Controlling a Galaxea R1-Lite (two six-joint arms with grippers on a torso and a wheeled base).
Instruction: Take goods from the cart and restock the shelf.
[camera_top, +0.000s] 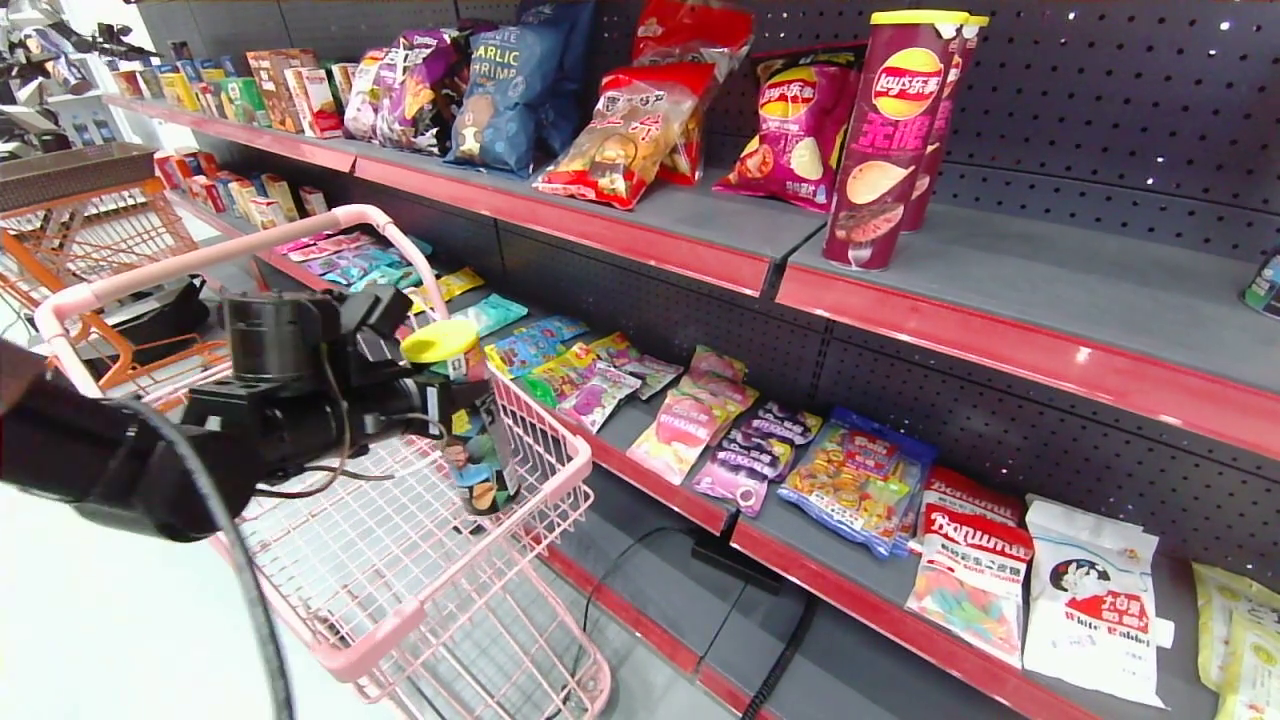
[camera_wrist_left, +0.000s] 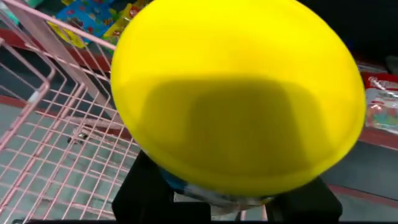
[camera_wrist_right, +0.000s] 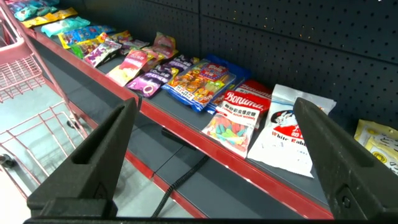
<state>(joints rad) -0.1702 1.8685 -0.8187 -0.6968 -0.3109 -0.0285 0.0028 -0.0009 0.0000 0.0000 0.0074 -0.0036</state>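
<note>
Now mid-pick, holds the yellow-lidded can (camera_top: 482, 455) upright over the pink cart (camera_top: 390, 630), left fingers (camera_wrist_left: 140, 196) clamped on it, right fingers (camera_wrist_right: 93, 168) apart and empty; next likely calls for carrying it to the upper shelf (camera_top: 1050, 290) beside the purple tubes (camera_top: 885, 140).

The chip canister (camera_top: 468, 425) is held upright above the cart's (camera_top: 385, 632) right side; the shelf (camera_top: 1000, 345) runs along the cart's right.

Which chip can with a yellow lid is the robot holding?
The dark, colourful chip can held over the pink cart, clamped in the left gripper. The two maroon cans just stand upright on the top shelf, with nothing touching them.
</note>
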